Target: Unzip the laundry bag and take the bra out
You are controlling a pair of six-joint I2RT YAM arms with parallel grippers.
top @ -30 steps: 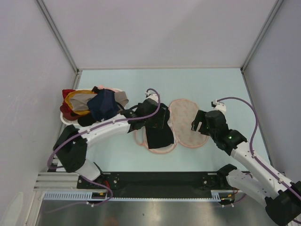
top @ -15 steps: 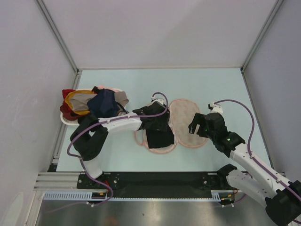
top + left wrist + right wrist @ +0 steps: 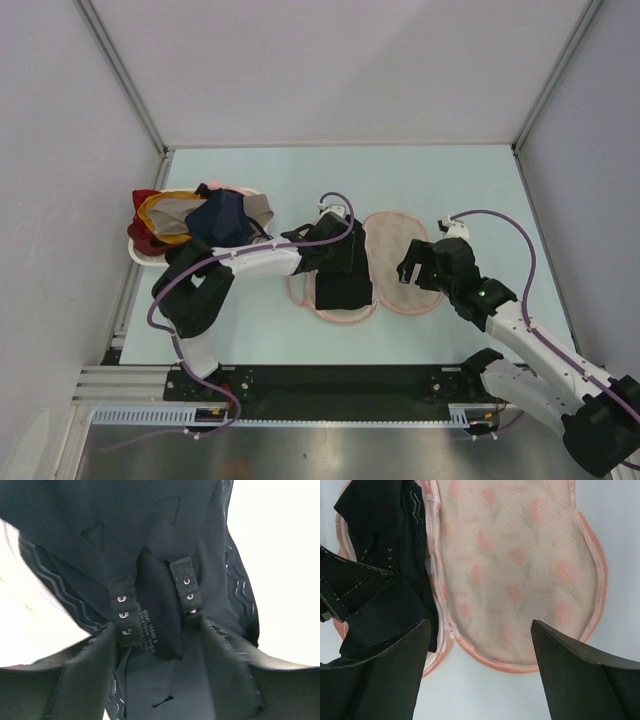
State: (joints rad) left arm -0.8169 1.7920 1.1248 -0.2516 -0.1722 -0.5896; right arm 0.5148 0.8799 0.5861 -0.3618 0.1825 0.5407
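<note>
The laundry bag lies unzipped and spread flat in two halves; its beige-pink right half [image 3: 398,262] with red motifs fills the right wrist view [image 3: 520,565]. A black bra [image 3: 342,290] lies on the left half, whose pink rim [image 3: 335,319] shows below it. My left gripper [image 3: 330,260] is down on the bra's middle, fingers wide apart, with black fabric and the hook bands [image 3: 187,587] between them. My right gripper [image 3: 408,268] is open and empty, hovering over the right half's near edge [image 3: 520,662]. The bra shows at the left there [image 3: 380,540].
A heap of navy, red and yellow garments [image 3: 200,222] sits in a white basket at the left. Grey enclosure walls stand on three sides. A black strip [image 3: 340,380] runs along the table's near edge by the arm bases.
My left arm has swung its elbow forward and to the right while its gripper came down onto the bra. My right gripper has moved slightly left, closer to the bag's right half.
</note>
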